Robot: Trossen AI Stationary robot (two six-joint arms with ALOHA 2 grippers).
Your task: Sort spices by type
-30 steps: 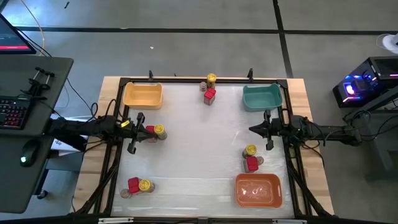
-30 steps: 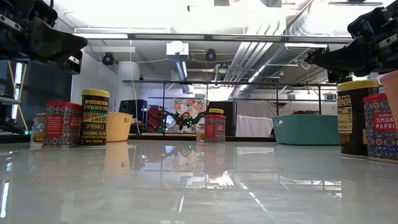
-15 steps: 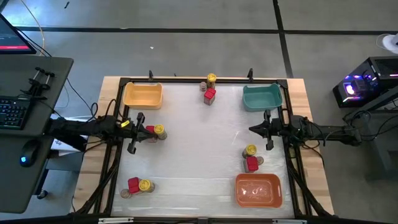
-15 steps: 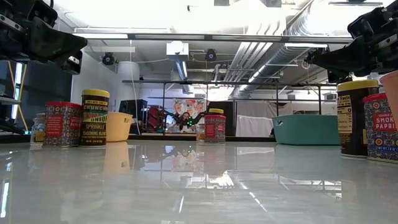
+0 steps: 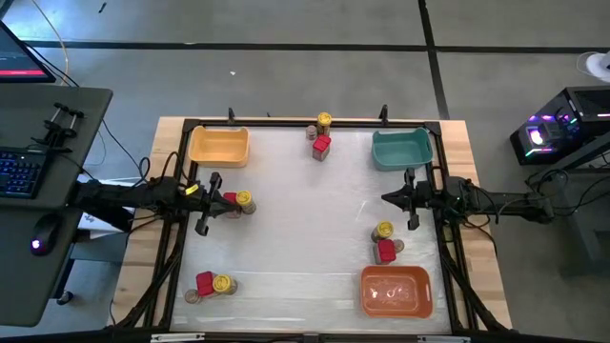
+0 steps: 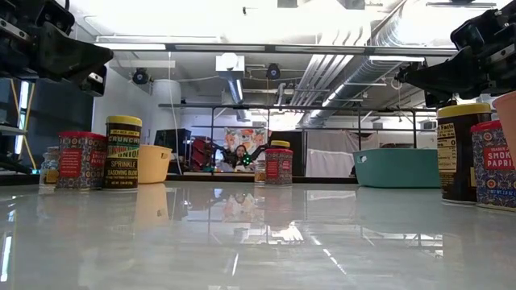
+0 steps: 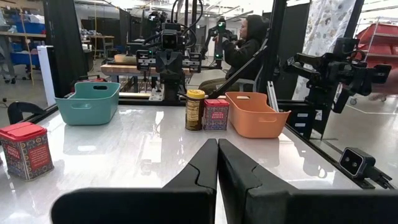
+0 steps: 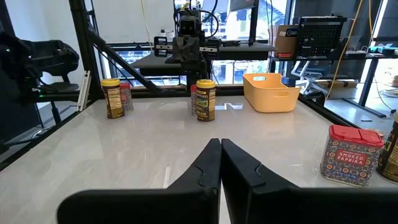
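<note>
Robotics lab: exposed ceiling ducts (image 6: 379, 56), equipment racks (image 8: 320, 37), computer desk (image 5: 38, 191).

a glossy white table (image 5: 305, 210) carries spices (image 5: 322, 143), a yellow bin (image 5: 218, 146), a teal bin (image 5: 401, 149) and an orange bin (image 5: 396, 291).

you can read "smoked paprika" on the red tin (image 8: 351, 155), and "crunchy… sprinkle seasoning blend" on the yellow-lidded jar (image 6: 122, 153).

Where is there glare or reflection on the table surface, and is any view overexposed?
Low view: the glossy table mirrors the ceiling lights and the yellow bin; the ceiling at the top is washed out white. High view: only faint sheen on the table. Left wrist view: the teal bin reflects softly on the surface.
</note>
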